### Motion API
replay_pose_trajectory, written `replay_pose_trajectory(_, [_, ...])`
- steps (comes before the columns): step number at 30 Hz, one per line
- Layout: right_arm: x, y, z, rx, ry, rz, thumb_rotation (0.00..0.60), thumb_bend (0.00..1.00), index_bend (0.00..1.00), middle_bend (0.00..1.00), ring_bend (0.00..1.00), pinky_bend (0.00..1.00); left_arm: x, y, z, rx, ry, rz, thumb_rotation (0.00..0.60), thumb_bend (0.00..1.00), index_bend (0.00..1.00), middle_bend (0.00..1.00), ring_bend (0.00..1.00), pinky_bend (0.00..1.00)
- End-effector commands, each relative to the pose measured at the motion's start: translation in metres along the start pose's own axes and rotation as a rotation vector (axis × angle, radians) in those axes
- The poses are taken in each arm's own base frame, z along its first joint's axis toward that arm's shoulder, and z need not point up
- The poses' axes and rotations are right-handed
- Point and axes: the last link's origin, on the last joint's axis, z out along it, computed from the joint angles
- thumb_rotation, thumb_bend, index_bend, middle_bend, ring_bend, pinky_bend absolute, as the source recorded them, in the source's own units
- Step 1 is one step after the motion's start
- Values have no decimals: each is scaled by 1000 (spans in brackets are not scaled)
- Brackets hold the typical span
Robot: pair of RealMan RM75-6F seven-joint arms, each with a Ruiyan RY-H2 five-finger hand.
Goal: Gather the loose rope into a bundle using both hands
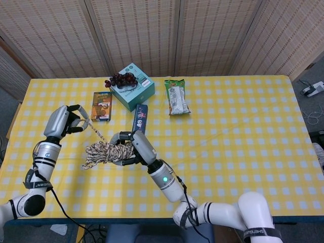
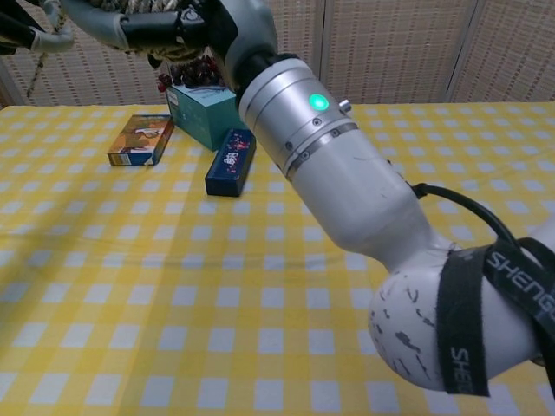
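Rope [image 1: 107,152] is bunched into a loose bundle at the left-centre of the worktop [image 1: 238,142], lifted clear of the cloth per the chest view. Right hand [image 1: 132,148] is clamped around the bundle's right side, fingers wrapped over and under it. Left hand [image 1: 71,120] pinches the free rope end, a taut strand running diagonally from it down to the bundle. Left hand sits near the worktop's left edge, little margin there; the whole right half of the cloth is open room. Behind the bundle, close: dark blue packet [image 1: 140,118] just above the right hand, orange box [image 1: 102,106] near the left hand, teal box [image 1: 132,87] with grapes [image 1: 121,79] on top further back, green snack bag [image 1: 176,96] well apart to the right. Chest view: right forearm [image 2: 347,182] cuts diagonally across the right part of the frame, the bundle and hand only partly in view at the top edge. Surface is a yellow-and-white checked tablecloth, flat. Woven folding screens [image 1: 162,35] close the back; grey floor with a power strip [image 1: 315,89] at right.
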Motion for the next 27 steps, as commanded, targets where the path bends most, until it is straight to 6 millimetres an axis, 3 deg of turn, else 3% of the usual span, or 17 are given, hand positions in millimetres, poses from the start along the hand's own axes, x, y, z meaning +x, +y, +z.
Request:
replay_pose_trajectory(1, [2, 0, 2, 4, 24, -8, 600, 221, 938, 739, 585, 658, 0, -6, -2, 10, -6, 17, 600, 397, 738, 1000, 982, 1000])
replay_pose_trajectory(27, [16, 4, 15, 7, 184, -65, 600, 220, 938, 739, 601, 660, -8, -43, -28, 23, -62, 115, 600, 397, 769, 1000, 1000, 1000])
